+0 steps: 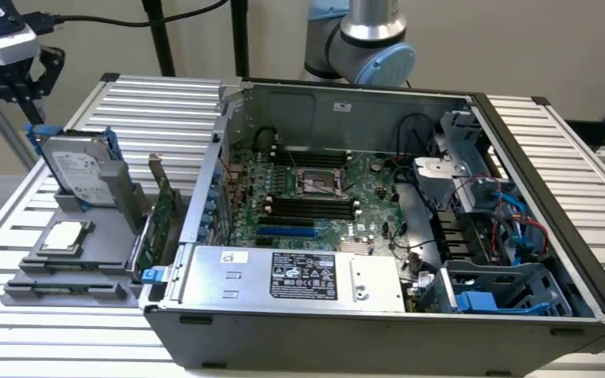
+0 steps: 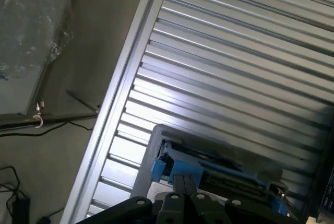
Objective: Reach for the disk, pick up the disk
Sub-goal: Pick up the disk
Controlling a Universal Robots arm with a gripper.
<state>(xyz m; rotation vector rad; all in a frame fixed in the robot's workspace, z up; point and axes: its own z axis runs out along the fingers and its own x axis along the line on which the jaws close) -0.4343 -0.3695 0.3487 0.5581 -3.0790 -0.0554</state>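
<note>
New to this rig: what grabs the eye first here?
The big open computer case sits mid-table with its motherboard exposed. On the exterior view's left, the disk stands upright in a grey fixture, clipped in a bright blue frame. The shut claw hangs right at that frame's top edge; whether they touch cannot be told.

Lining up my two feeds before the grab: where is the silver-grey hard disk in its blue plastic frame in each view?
Exterior view: the silver-grey hard disk in its blue plastic frame stands upright in a grey holder at the exterior view's left, beside the open computer case.
Wrist view: its blue-framed upper edge lies just beyond the shut claw.
Shared landmark: the ribbed aluminium table beneath it.
</note>
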